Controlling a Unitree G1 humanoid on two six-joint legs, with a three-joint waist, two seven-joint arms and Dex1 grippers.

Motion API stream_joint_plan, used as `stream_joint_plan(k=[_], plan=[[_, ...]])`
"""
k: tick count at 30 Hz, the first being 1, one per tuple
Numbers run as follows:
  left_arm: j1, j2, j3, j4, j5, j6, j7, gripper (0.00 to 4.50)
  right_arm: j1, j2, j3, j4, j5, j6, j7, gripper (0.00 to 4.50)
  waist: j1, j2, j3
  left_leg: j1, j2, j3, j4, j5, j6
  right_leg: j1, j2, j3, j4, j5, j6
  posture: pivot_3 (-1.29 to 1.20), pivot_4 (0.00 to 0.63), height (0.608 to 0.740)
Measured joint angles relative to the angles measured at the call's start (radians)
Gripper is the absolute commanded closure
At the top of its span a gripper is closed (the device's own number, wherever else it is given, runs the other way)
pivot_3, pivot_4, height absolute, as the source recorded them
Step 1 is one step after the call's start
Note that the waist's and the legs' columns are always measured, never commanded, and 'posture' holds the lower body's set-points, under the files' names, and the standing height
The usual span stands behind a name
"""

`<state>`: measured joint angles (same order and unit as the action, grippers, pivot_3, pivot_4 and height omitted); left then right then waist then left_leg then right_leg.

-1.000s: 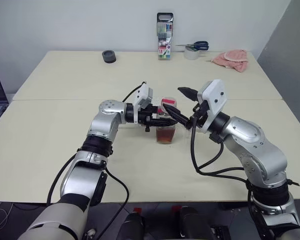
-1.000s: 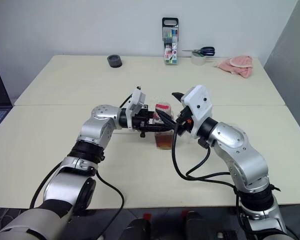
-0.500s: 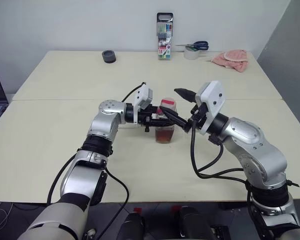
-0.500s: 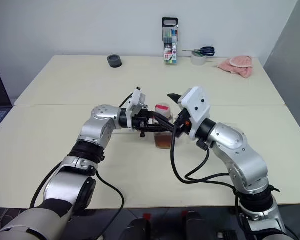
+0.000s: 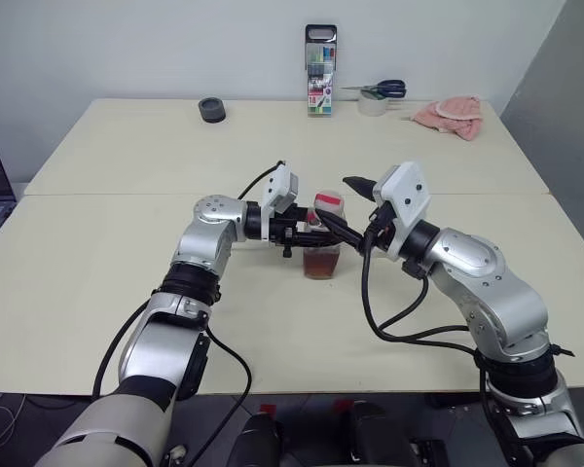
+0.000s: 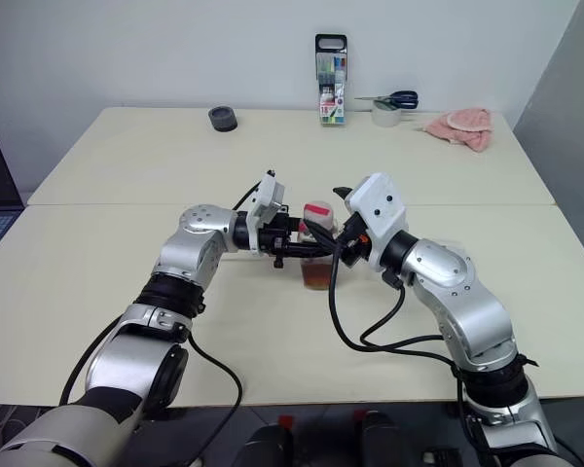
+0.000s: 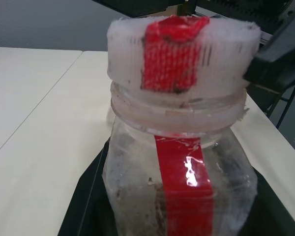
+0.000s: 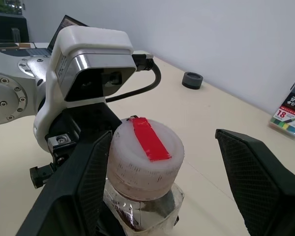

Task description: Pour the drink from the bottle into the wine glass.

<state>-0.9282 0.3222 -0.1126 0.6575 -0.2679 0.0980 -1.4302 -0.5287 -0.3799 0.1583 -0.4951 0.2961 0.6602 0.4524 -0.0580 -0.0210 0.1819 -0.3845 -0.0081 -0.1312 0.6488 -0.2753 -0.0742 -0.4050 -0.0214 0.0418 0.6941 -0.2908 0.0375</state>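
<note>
Head views:
Bottle: the bottle stood upright on the worktop, between the two end effectors.
Drink: the brown drink filled the low part of the bottle.
Cap: a white cap with a red strip sat on top of the bottle.
Left end effector: the left end effector was squeezed tight on the side of the bottle.
Right end effector: the right end effector was wide apart at the cap, one finger on each side, and held nothing.
Far things: a marker pack, scissors, a pink cloth and a dark round thing lay well beyond both end effectors.

Left wrist view:
Bottle: the bottle was right up close, held between the left fingers.
Cap: the cap had a red patch on its side.

Right wrist view:
Cap: the cap sat between the two right fingers.
Touch: the cap was just beside one finger and well apart from the other.
Left end effector: it sat just behind the bottle.
Marker pack: it stood far past the right end effector.
</note>
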Motion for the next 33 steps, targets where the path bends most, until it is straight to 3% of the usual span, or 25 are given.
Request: stream_joint_plan(k=[18, 33], plan=[[0.0, -0.003, -0.001, 0.0, 0.006, 0.0, 0.004, 2.77, 0.019, -0.013, -0.021, -0.031, 0.043, 0.016, 0.032, 0.93, 0.0, 0.0, 0.0, 0.0, 0.0, 0.0, 0.0, 0.0, 0.0, 0.0, 0.0, 0.0, 0.0, 0.0, 0.0, 0.0, 0.15, 0.74], [0.0, -0.003, -0.001, -0.019, 0.007, -0.011, 0.022, 2.77, -0.031, -0.001, -0.087, 0.002, 0.168, 0.172, 0.014, 0.93, 0.0, 0.0, 0.0, 0.0, 0.0, 0.0, 0.0, 0.0, 0.0, 0.0, 0.0, 0.0, 0.0, 0.0, 0.0, 0.0, 0.15, 0.74]])
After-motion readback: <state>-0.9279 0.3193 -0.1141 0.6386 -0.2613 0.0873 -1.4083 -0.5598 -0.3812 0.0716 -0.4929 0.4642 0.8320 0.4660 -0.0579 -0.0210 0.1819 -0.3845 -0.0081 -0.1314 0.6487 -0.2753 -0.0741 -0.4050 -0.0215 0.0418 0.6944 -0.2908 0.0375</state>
